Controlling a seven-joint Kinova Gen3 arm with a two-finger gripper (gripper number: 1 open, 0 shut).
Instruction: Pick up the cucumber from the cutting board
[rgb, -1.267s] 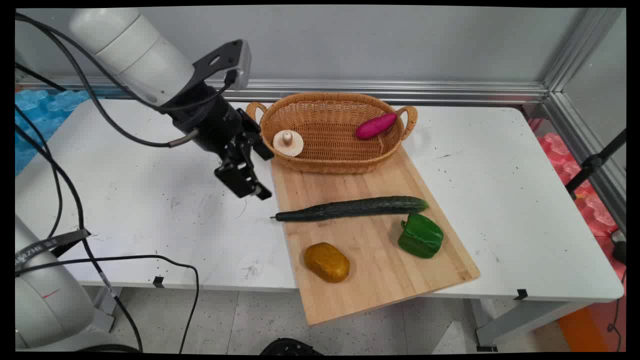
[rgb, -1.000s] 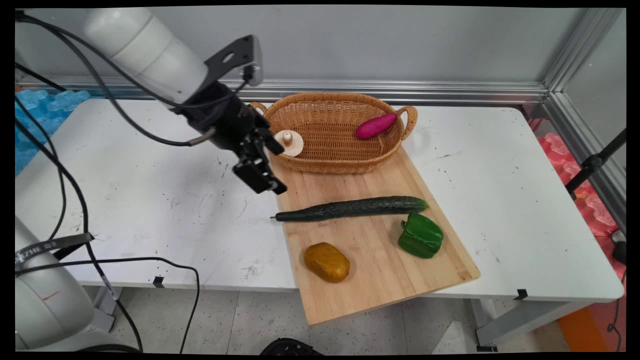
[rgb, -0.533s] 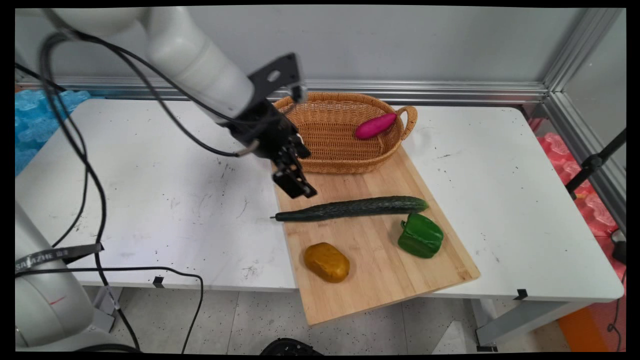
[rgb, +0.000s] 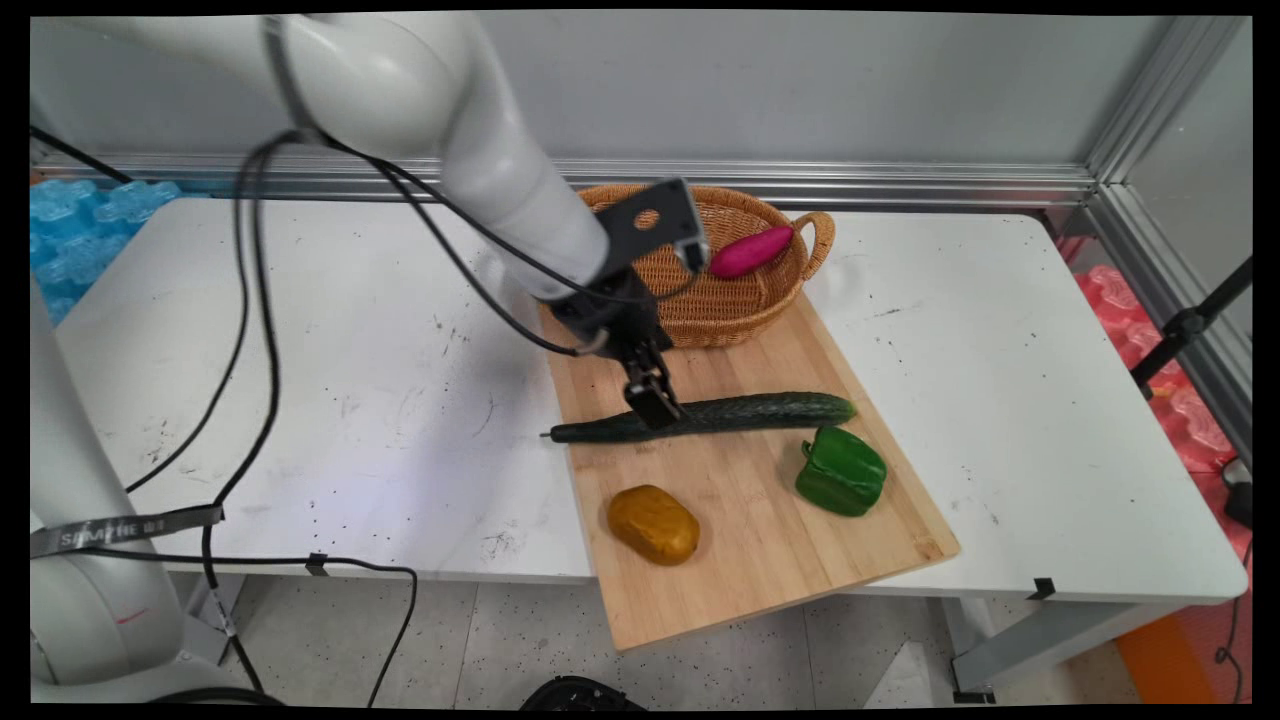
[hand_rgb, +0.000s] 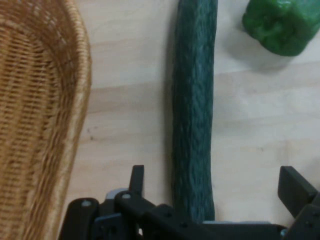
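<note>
Cucumber (rgb: 735, 413) (hand_rgb: 194, 110): long, dark green, lying flat across the middle of the wooden cutting board (rgb: 760, 540) (hand_rgb: 260, 130), stem end poking off the board's left edge over the white table (rgb: 300, 400). Gripper (rgb: 655, 408) (hand_rgb: 212, 185) directly over it, toward the stem-side half; in the main view the fingers overlap the cucumber, contact not resolvable. Hand view: jaws spread wide, one finger (hand_rgb: 136, 179) on the basket side of the cucumber, the other (hand_rgb: 295, 190) on the far side, the cucumber running lengthwise between them, clear gap on both sides. Nothing gripped.

Green bell pepper (rgb: 842, 471) (hand_rgb: 281, 24): on the board just near-side of the cucumber's blunt end, not touching it.

Yellow-brown potato-like lump (rgb: 654, 524): near part of the board, apart from cucumber and pepper.

Wicker basket (rgb: 745, 305) (hand_rgb: 40, 125): at the board's far end, handles at the sides; magenta sweet potato (rgb: 751, 250) lies inside toward the right. Basket's left part hidden by the arm.

Board's near corner overhangs the table's front edge
</note>
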